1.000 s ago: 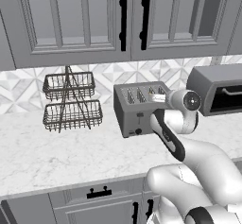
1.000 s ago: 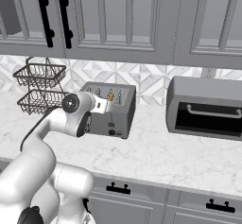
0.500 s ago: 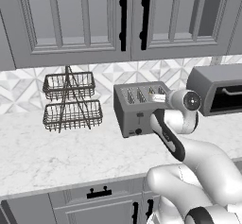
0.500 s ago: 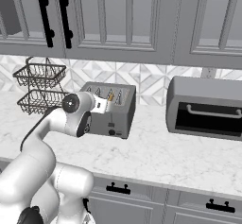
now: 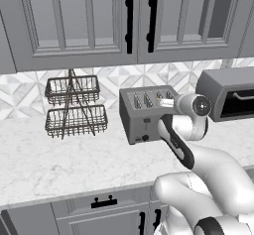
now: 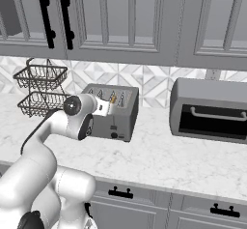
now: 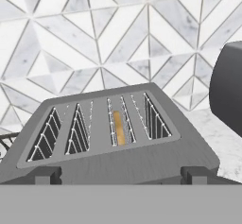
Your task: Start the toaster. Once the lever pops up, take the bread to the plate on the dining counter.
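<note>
The grey four-slot toaster stands on the worktop against the tiled wall, with two black knobs low on its front. In the hand view the toaster is just below and ahead. The bread sits deep in its third slot from the left, with only its tan edge showing. My gripper hovers over the toaster's near top edge, open, its two dark fingertips far apart and nothing between them. From the right base view the bread peeks from a slot beside my hand. The plate and the dining counter are out of view.
A two-tier wire basket stands left of the toaster. A wider grey toaster oven with a dark window sits to its right. Grey wall cabinets hang above. The white marble worktop has bare room in front.
</note>
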